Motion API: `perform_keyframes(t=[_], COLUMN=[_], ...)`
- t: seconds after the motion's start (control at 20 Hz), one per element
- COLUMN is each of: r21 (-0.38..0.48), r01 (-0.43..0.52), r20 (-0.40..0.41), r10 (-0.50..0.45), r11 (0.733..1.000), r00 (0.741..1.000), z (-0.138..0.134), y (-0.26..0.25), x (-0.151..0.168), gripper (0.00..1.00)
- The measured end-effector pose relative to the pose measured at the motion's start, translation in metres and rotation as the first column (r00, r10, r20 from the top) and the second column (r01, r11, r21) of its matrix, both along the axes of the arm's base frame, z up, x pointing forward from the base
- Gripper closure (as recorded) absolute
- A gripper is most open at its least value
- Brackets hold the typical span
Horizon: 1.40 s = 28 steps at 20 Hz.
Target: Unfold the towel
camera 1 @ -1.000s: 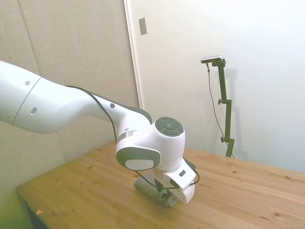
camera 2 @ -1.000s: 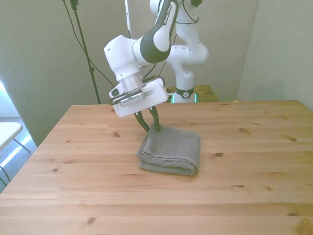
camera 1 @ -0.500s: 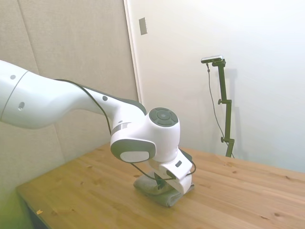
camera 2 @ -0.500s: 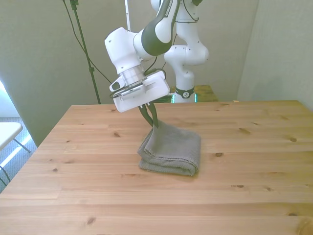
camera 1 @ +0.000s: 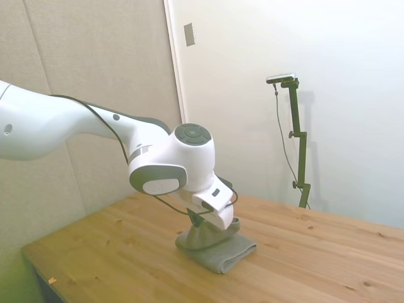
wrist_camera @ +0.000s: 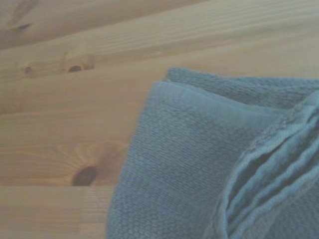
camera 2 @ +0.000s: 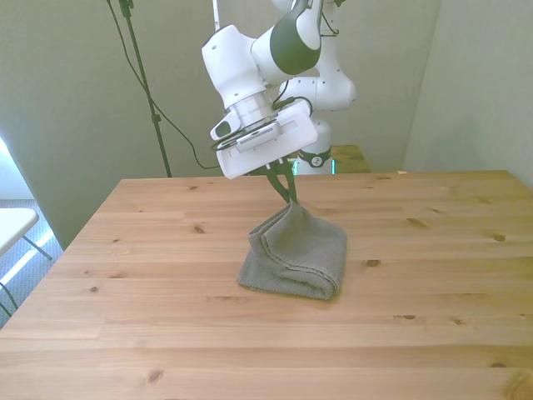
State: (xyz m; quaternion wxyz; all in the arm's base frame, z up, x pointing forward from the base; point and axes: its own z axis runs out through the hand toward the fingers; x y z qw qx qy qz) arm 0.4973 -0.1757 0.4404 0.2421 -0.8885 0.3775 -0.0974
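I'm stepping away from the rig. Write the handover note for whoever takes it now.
Gripper: shut on one corner of the towel, held above the table.
Towel: corner pulled up into a peak; the rest lies folded in layers on the wood, near the table's middle.
Done: corner grasped and raised.
Left: the layers have not opened; the towel has yet to be spread flat.

In the front view, the bare wooden table (camera 2: 150,275) lies open across the lower half and both sides of the frame, with nothing standing on it there. The only obstacle sits at the centre: the small gray terry towel (camera 2: 296,258), tented upward where the closed two-finger gripper (camera 2: 290,193) pinches its top corner.
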Motion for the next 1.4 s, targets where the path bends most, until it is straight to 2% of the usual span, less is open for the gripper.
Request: perform_keyframes(t=[0.65,1.1,1.4], r21=[-0.072,-0.119,-0.118], r01=[-0.131,-0.233,-0.282], r20=[0.090,0.127,0.110], r10=[0.137,0.247,0.294], r11=[0.989,0.965,0.952], r00=[0.986,0.961,0.949], z=[0.025,0.028,0.019], y=[0.098,0.151,0.171], x=[0.019,0.024,0.026], gripper=[1.00,1.00,1.00])
